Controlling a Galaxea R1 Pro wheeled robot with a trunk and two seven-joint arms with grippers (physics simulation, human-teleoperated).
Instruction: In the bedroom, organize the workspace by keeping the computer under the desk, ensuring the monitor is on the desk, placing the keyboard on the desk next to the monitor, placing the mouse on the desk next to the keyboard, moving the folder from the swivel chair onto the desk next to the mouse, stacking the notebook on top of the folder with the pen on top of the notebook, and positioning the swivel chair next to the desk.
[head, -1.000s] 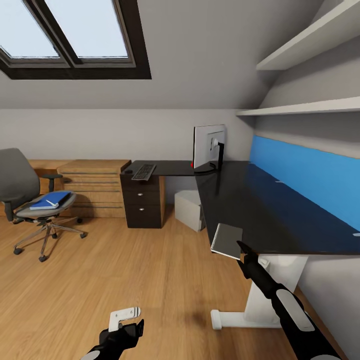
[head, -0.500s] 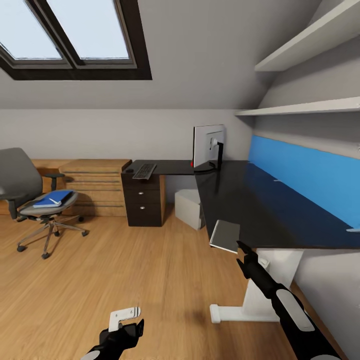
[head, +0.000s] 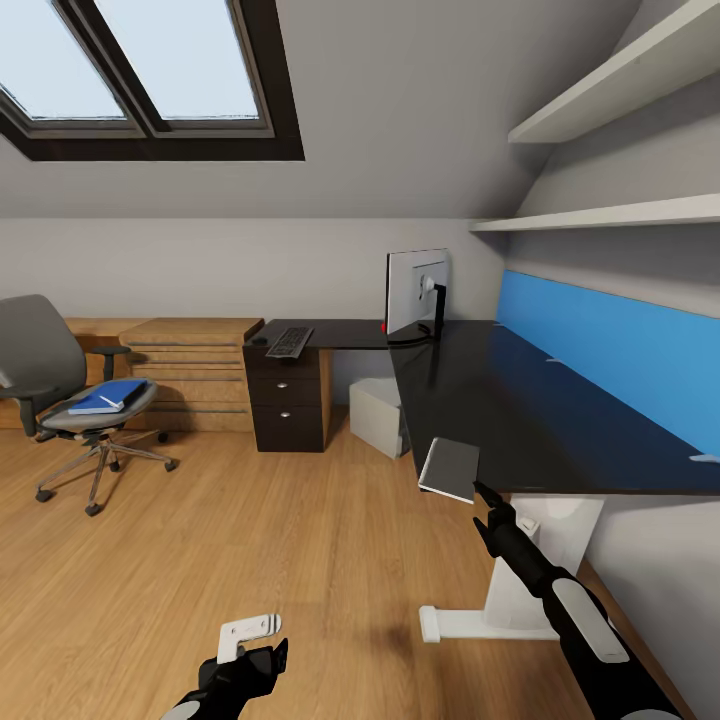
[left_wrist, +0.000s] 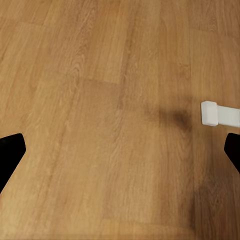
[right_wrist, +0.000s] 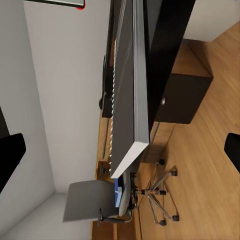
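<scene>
Your view has drifted slightly back; with the right gripper (head: 480, 492) spread, square up on the notebook (head: 450, 468) overhanging the desk's (head: 520, 410) near edge.

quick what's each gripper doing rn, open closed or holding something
Left gripper: open, holding nothing, over the wooden floor.
Right gripper: fingers spread wide in its wrist view, at the flat grey notebook on the black desk edge; not gripping it.

You see a glossy black desk (head: 520, 400), a matt wooden floor (head: 300, 540) and a grey cloth swivel chair (head: 40, 360).
</scene>
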